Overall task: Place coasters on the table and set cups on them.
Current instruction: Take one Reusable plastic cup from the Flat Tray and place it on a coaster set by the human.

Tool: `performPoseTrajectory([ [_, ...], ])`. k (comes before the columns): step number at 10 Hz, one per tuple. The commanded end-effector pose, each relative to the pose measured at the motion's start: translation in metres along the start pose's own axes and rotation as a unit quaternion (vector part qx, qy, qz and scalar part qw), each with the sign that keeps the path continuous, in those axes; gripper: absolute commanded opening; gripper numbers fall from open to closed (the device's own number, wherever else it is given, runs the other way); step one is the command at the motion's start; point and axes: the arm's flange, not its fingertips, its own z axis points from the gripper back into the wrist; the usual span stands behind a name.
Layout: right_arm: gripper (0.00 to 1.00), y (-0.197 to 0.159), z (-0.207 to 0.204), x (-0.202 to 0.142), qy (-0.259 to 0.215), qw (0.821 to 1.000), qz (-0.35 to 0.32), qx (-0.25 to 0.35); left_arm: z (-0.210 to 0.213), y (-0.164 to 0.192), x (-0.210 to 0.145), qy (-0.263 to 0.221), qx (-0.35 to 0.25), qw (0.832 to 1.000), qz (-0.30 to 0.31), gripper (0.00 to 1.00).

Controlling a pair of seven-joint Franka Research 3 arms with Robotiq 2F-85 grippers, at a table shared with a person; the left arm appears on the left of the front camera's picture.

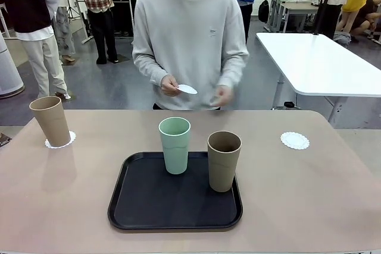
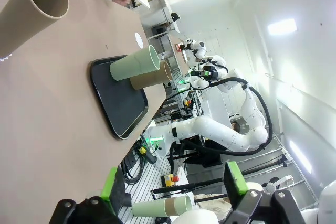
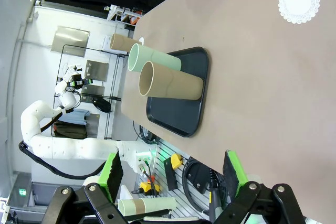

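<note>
A tan cup (image 1: 52,121) stands on a white lacy coaster (image 1: 60,141) at the table's (image 1: 309,200) far left. A mint green cup (image 1: 174,144) and a second tan cup (image 1: 224,160) stand upright on a black tray (image 1: 119,206). A second coaster (image 1: 295,140) lies bare at the far right. The person's hand holds a third coaster (image 1: 186,89) above the far edge. My left gripper (image 2: 173,182) is open, back from the table's near edge, with the tan cup (image 2: 39,3) ahead. My right gripper (image 3: 173,174) is open too, off the table, facing the tray's cups (image 3: 170,85) and the bare coaster (image 3: 298,3).
The person stands at the far side of the table, both hands near the edge. A white table (image 1: 321,63) stands behind on the right. Bare tabletop lies on either side of the tray and between the tray and the far edge.
</note>
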Motion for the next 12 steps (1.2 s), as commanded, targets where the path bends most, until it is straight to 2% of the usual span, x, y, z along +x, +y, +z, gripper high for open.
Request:
performPoseTrajectory([
  [1,1.00,0.000,-0.001,0.001,0.000,1.000,0.004,0.009,0.001,-0.002,-0.001,-0.001,-0.004,1.000,-0.001,1.00],
  [2,1.00,0.000,0.000,0.000,0.000,1.000,0.000,0.000,0.001,-0.002,-0.001,-0.001,-0.004,1.000,-0.001,1.00],
  [3,1.00,0.003,-0.001,0.016,0.030,0.998,0.063,0.004,0.001,-0.002,-0.001,-0.001,-0.004,1.000,-0.001,1.00],
  [4,1.00,0.010,-0.004,0.032,0.057,0.991,0.116,-0.040,0.001,-0.002,-0.001,-0.001,-0.004,1.000,-0.001,1.00],
  [6,1.00,0.014,-0.011,0.083,0.130,0.963,0.184,-0.145,0.001,-0.002,-0.001,-0.001,-0.004,1.000,-0.001,1.00],
  [7,1.00,0.020,-0.015,0.105,0.176,0.941,0.220,-0.186,0.001,-0.002,-0.001,-0.001,-0.004,1.000,-0.001,1.00],
  [8,1.00,0.027,-0.021,0.126,0.203,0.915,0.270,-0.222,0.001,-0.002,-0.001,-0.001,-0.004,1.000,-0.001,1.00],
  [10,1.00,0.053,-0.045,0.158,0.174,0.883,0.381,-0.214,0.001,-0.002,-0.001,-0.001,-0.004,1.000,-0.001,1.00],
  [12,1.00,0.084,-0.067,0.159,0.164,0.854,0.469,-0.155,0.001,-0.002,-0.001,-0.001,-0.004,1.000,-0.001,1.00],
])
